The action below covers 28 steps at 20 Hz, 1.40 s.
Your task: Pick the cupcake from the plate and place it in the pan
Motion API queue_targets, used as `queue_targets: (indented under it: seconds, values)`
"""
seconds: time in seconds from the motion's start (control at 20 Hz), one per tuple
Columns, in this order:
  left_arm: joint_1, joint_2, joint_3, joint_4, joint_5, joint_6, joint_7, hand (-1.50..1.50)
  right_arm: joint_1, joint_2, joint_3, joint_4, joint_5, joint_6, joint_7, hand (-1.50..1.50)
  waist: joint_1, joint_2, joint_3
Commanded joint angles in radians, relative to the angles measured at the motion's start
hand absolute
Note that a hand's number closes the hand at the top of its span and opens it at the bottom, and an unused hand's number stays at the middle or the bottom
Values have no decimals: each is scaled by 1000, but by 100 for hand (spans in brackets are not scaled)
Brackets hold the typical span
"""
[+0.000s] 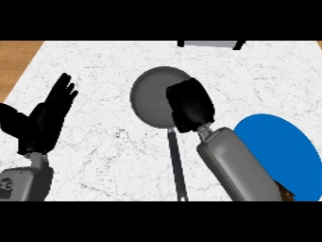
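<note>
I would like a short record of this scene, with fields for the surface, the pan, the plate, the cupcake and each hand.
surface: white marble counter, wood at both sides
pan: grey pan, round, handle pointing toward the robot
plate: blue plate, right of the pan, partly under the right forearm
cupcake: just visible at the lower edge of the plate; mostly hidden by the right forearm
right hand: right hand over the pan's right part, back of the hand toward the view
left hand: left hand at the left, open, fingers up, resting
</note>
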Motion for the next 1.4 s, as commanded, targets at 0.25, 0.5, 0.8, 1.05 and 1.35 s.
queue_targets:
  seconds: [0.25, 0.5, 0.8, 1.05, 1.35]
  values:
    - [-31, -20, -37, 37, -8, -19, -9, 0, -225, 8, 237, -126, -135, -9, 620, 150, 48, 21, -2]
    - [-87, -17, -28, 31, -10, -4, 17, 0, -393, 8, 308, -73, -252, -61, 911, 150, 46, 29, -1]
    - [-56, -32, -30, 18, -34, 28, 0, 0, -523, 8, 317, 110, -330, -251, 977, 150, 6, 36, 0]
    - [-43, -6, 15, 17, -18, 27, -2, 0, -543, 7, 273, 238, -344, -384, 892, 150, -26, 34, 1]
    - [3, -8, 16, -10, -22, 26, -10, 0, -490, 8, 229, 413, -356, -564, 705, 150, -44, 35, 2]
